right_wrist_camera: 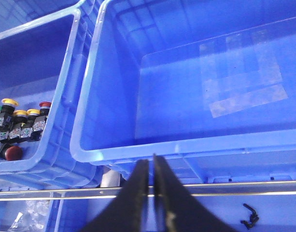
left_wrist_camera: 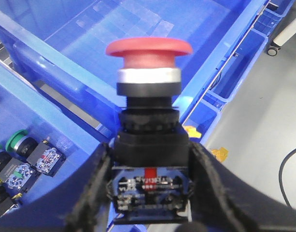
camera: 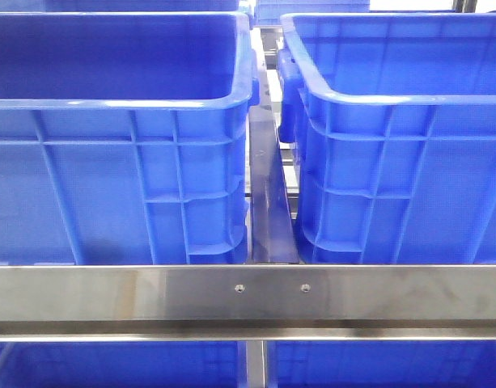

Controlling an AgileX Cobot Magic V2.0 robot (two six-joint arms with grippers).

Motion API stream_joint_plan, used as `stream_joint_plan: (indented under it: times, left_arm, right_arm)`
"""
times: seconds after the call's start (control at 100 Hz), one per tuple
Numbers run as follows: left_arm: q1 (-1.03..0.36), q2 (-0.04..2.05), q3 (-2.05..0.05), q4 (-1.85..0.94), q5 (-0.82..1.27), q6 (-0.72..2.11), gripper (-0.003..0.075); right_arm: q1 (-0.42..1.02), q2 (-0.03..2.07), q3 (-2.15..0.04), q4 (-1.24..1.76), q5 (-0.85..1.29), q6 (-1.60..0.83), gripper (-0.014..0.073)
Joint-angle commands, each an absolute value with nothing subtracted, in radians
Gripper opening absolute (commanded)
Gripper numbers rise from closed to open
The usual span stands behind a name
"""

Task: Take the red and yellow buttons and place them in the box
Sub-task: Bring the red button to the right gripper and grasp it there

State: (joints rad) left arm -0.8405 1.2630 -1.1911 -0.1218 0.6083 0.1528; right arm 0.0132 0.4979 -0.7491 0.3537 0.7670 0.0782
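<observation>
Clearly, in the left wrist view, we see the left gripper [left_wrist_camera: 148,193] clamped on a red button [left_wrist_camera: 148,53], its two black fingers [left_wrist_camera: 92,188] pressing the sides of the button's black housing at the bottom centre of the frame. The red mushroom cap stands upright at the upper centre, above a silver ring and a black collar. Behind it lies the bare floor of a blue box [left_wrist_camera: 138,19]. At the lower left of that frame, in the neighbouring crate [left_wrist_camera: 22,96], we make out green-capped switches [left_wrist_camera: 15,141], partly cut off by the edge.

In the right wrist view, the right gripper [right_wrist_camera: 151,169] sits at the bottom centre with its black fingers nearly together, only a thin slit between them, and nothing held. It hangs over the near rim of the large crate, whose floor shows pale taped patches. At the left edge of this frame, the other crate holds a cluster of buttons [right_wrist_camera: 22,123] with yellow, red and green caps; some are cropped by the frame.

From the front view we see two large blue crates [camera: 118,105] side by side behind a steel rail [camera: 248,295], with more blue crates behind them and below the rail; neither arm appears there and the crate contents are hidden. We can read no writing anywhere.
</observation>
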Motion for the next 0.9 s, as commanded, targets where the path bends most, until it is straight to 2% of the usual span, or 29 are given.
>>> stream_joint_plan:
  times: [0.0, 0.1, 0.19, 0.28, 0.42, 0.66, 0.89]
  left_arm:
    - [-0.85, 1.235, -1.217, -0.133, 0.536, 0.153, -0.0019]
    - [-0.85, 1.235, -1.217, -0.133, 0.536, 0.153, -0.0019]
    - [-0.85, 1.235, -1.217, -0.135, 0.536, 0.153, -0.0019]
    - [-0.85, 1.235, -1.217, -0.137, 0.536, 0.153, -0.0019]
    - [-0.85, 1.235, -1.217, -0.137, 0.536, 0.153, -0.0019]
    - [-0.85, 1.235, -1.217, -0.139, 0.536, 0.153, -0.0019]
    - [-0.85, 1.235, -1.217, -0.141, 0.536, 0.153, -0.0019]
  right_arm:
    - [0.014, 0.511, -0.78, 0.389, 0.706, 0.074, 0.026]
    - [0.014, 0.511, -0.78, 0.438, 0.704, 0.074, 0.0451]
    - [0.014, 0.511, -0.78, 0.514, 0.687, 0.074, 0.0521]
    - [0.014, 0.521, -0.78, 0.608, 0.66, 0.056, 0.0521]
    - [0.014, 0.589, -0.78, 0.822, 0.664, -0.104, 0.0521]
    - [0.014, 0.79, -0.78, 1.312, 0.787, -0.489, 0.052]
    - [0.015, 0.974, -0.785, 1.547, 0.9, -0.686, 0.052]
